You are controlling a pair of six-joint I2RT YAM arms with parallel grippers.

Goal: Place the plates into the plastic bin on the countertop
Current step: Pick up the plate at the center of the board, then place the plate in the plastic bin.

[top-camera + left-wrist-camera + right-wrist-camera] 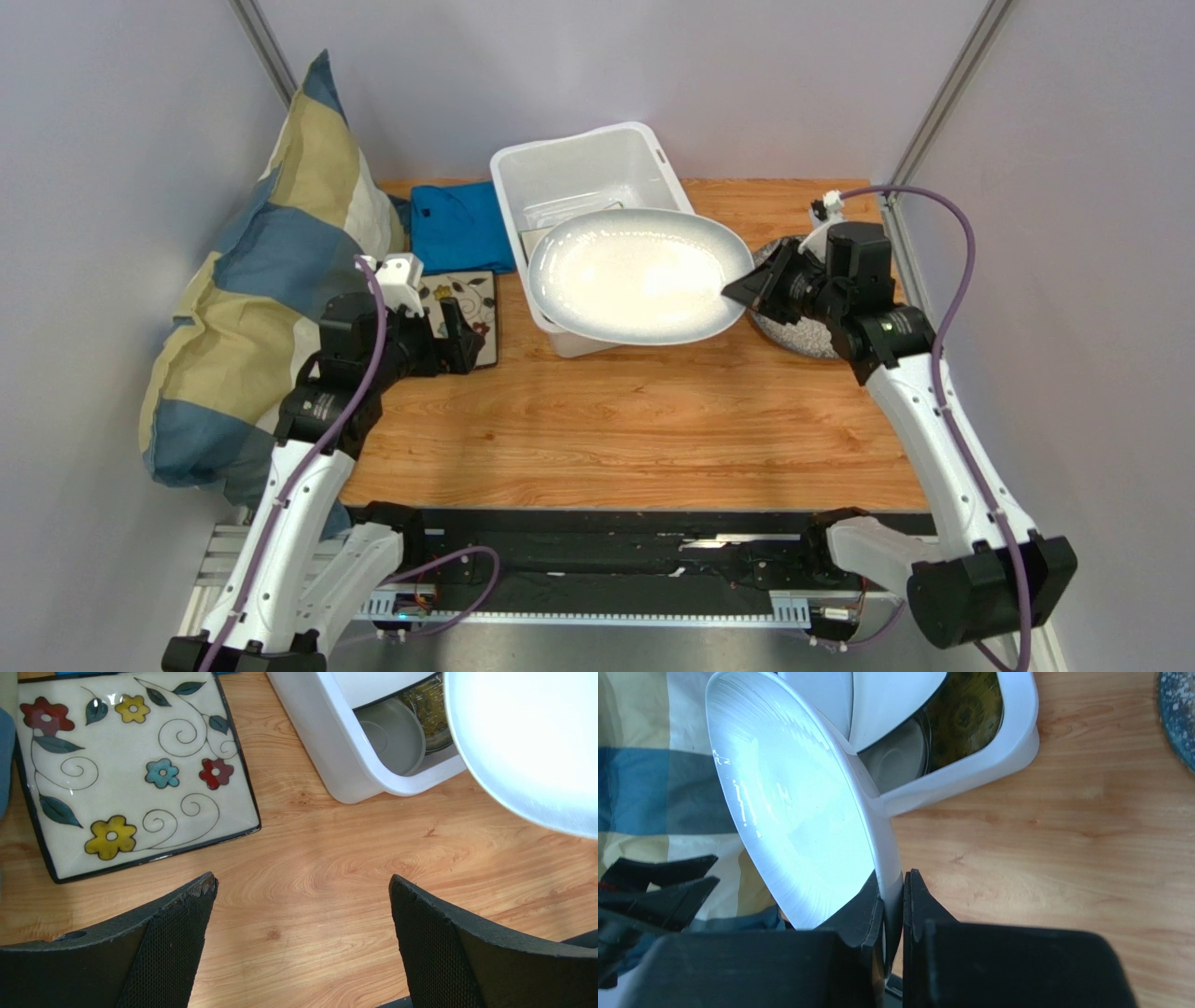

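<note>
While hanging over bare wood near the left edge of the countertop (631,420), spread wide and holding nothing: left gripper (302,882). Just beyond it, lying flat: floral square plate (133,770), with folded blue cloth (456,224) toward the far left corner. Standing mid-countertop at the far edge: plastic bin (589,168), small round plates (389,735) already inside. Held tilted over the bin's near end: white oval platter (638,273), pinched at its right rim by the closed right gripper (894,889). Lying flat near the right edge, below that gripper: grey-speckled round plate (800,333).
</note>
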